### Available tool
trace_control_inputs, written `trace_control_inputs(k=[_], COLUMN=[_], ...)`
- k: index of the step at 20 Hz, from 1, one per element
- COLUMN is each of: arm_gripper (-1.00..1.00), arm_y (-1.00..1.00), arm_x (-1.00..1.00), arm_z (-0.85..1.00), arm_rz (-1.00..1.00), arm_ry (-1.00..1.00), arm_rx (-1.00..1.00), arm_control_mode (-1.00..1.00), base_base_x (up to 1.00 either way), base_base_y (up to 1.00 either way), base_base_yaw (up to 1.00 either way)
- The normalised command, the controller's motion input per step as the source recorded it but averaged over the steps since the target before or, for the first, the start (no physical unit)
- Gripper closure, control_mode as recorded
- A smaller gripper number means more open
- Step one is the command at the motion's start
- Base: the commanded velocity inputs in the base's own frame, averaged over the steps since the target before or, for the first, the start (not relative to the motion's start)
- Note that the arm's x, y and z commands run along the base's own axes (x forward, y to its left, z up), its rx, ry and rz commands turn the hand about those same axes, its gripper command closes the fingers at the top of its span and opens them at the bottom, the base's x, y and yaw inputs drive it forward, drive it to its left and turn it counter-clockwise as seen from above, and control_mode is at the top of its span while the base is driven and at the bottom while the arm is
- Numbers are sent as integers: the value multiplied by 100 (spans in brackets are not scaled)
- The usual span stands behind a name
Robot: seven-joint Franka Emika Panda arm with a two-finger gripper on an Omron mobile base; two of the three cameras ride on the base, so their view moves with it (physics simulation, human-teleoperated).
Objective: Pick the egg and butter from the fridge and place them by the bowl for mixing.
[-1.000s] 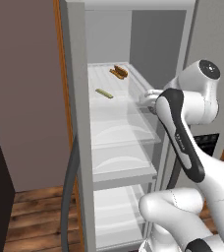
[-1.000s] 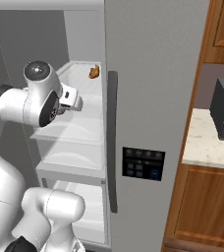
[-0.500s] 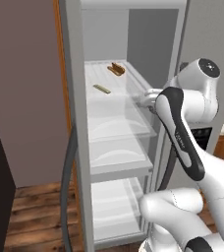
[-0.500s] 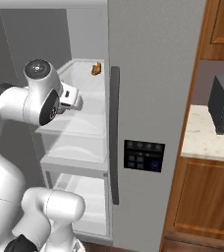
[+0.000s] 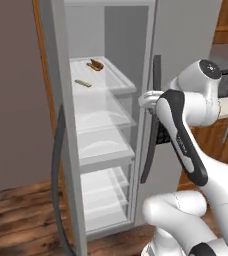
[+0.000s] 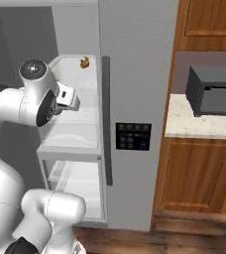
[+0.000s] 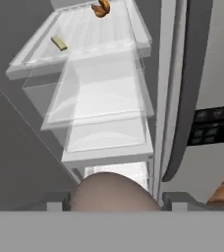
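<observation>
A brownish-grey egg sits between the two fingertips of my gripper, which is shut on it. The gripper hovers just outside the open fridge, level with its upper shelves and beside the closed right door. On the top shelf lies the butter, a short olive-yellow stick near the shelf's left front. An orange-brown hot-dog-shaped item rests farther back on the same shelf. The bowl is out of view.
The fridge's left door stands open with a long dark curved handle. A second dark handle runs down the closed door by my arm. To the right are a counter, a dark microwave and wooden cabinets.
The whole picture has shifted with the base: the fridge has slid left in both base views and more of the counter and microwave shows. The arm's pose and its grip look the same.
</observation>
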Motion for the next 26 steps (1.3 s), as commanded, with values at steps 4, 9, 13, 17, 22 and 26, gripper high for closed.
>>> trace_control_inputs(k=[4,9,13,17,22,26], arm_gripper=[100,100,100,100,100,100], arm_y=[0,0,0,0,0,0], arm_x=[0,0,0,0,0,0], arm_z=[0,0,0,0,0,0], arm_rz=[0,0,0,0,0,0], arm_ry=[0,0,0,0,0,0], arm_rx=[0,0,0,0,0,0], arm_control_mode=[100,100,100,100,100,100], base_base_x=[0,2,1,1,17,25], base_base_y=[0,0,0,0,2,11], base_base_yaw=[-92,-90,-91,-91,-79,-76])
